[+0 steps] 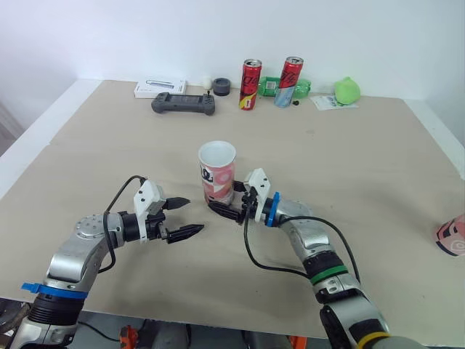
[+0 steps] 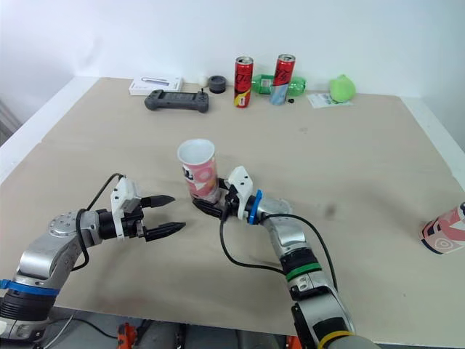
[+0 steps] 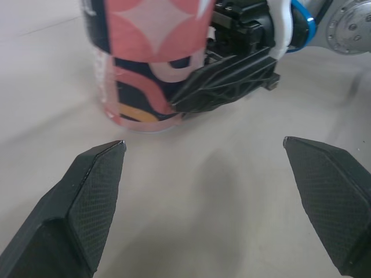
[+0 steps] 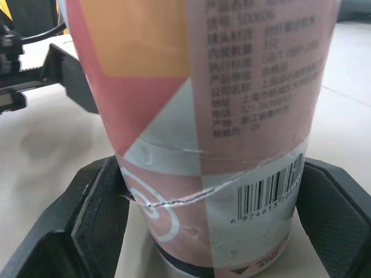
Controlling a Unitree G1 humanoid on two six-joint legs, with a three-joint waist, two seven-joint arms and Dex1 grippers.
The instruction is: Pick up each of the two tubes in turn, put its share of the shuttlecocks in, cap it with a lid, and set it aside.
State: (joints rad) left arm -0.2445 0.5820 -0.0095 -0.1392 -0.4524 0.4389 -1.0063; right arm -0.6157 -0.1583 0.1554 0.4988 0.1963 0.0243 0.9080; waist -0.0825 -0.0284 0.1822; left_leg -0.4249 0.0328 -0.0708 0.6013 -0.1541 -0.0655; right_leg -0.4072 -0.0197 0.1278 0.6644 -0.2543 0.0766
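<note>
A pink and white patterned tube (image 1: 217, 173) stands upright at the table's middle, its top open and white inside. My right gripper (image 1: 224, 206) is shut on the tube's lower part, and the right wrist view shows a black finger (image 4: 95, 205) pressed to each side of the tube (image 4: 208, 116). My left gripper (image 1: 186, 217) hovers open just left of the tube, its fingertips (image 3: 95, 185) spread wide and pointing at the tube's base (image 3: 145, 69). A second pink tube (image 1: 452, 236) stands upright at the table's right edge.
Along the far edge stand two red cans (image 1: 250, 84) (image 1: 290, 81), with a green bottle (image 1: 270, 87), a green ball (image 1: 346, 90), a dark game controller (image 1: 183, 104), a white box (image 1: 160, 88) and a small black roll (image 1: 221, 86). The table's front edge (image 1: 218, 320) runs close under both arms.
</note>
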